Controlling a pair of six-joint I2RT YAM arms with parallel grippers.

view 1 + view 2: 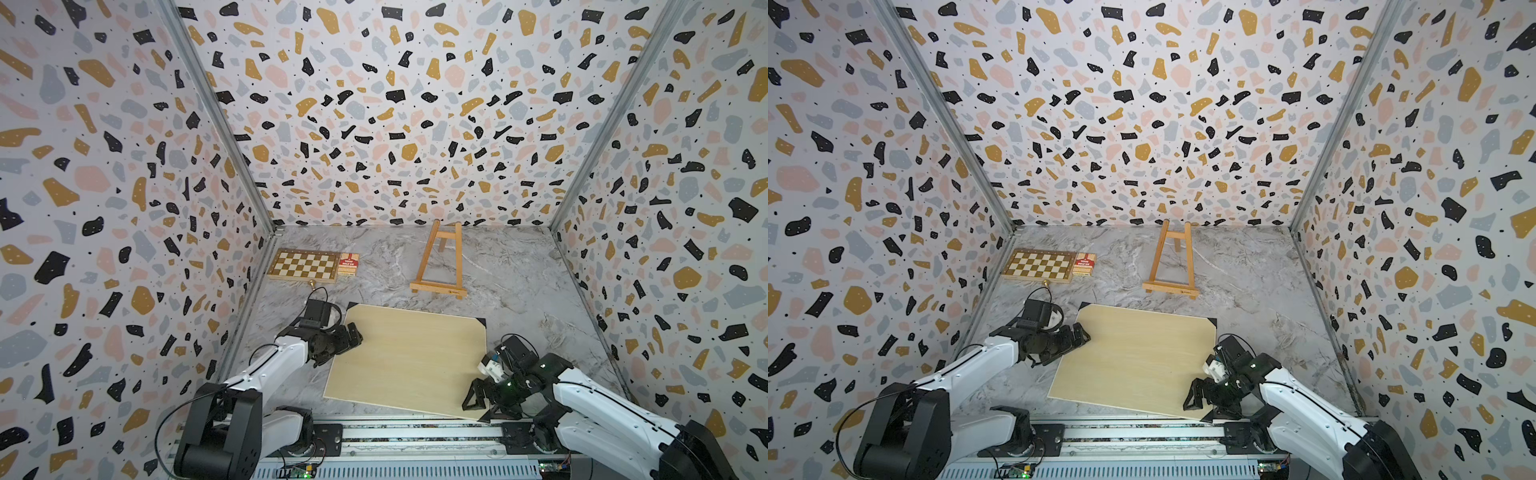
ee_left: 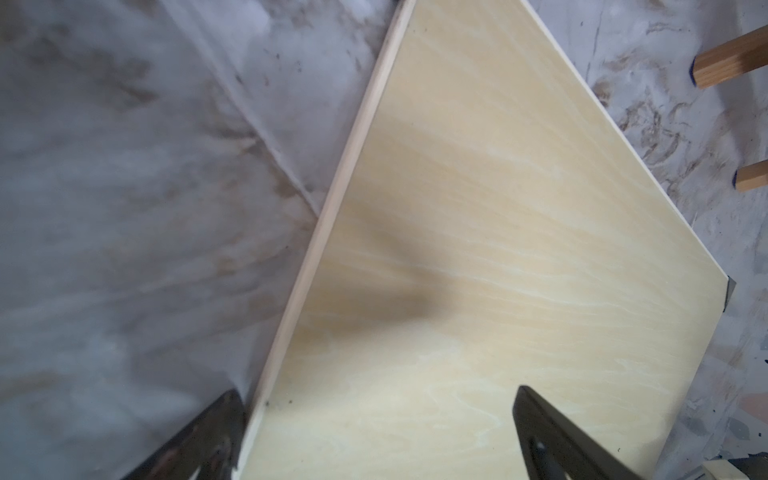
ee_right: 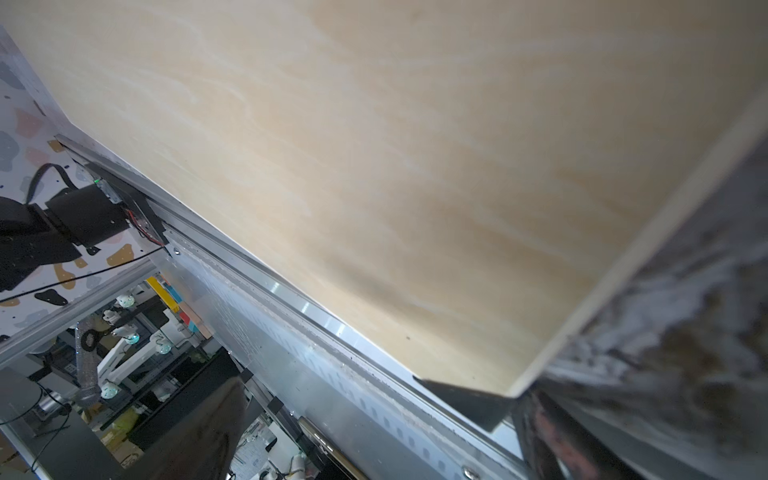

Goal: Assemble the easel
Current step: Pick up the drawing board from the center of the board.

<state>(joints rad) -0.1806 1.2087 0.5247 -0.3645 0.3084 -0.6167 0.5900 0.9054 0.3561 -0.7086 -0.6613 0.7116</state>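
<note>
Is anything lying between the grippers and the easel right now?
Only the pale board, lying flat between the left gripper, the right gripper and the easel; arms could likely reach over it.

A grey marbled desk [image 1: 519,282] is carrying a large pale board [image 1: 407,357] with black corners, which is lying flat and skewed at the near middle. At the far left a chessboard [image 1: 302,266] is lying with a small red box [image 1: 348,264] against its right side. The easel [image 1: 438,288] is resting at the far middle.
</note>
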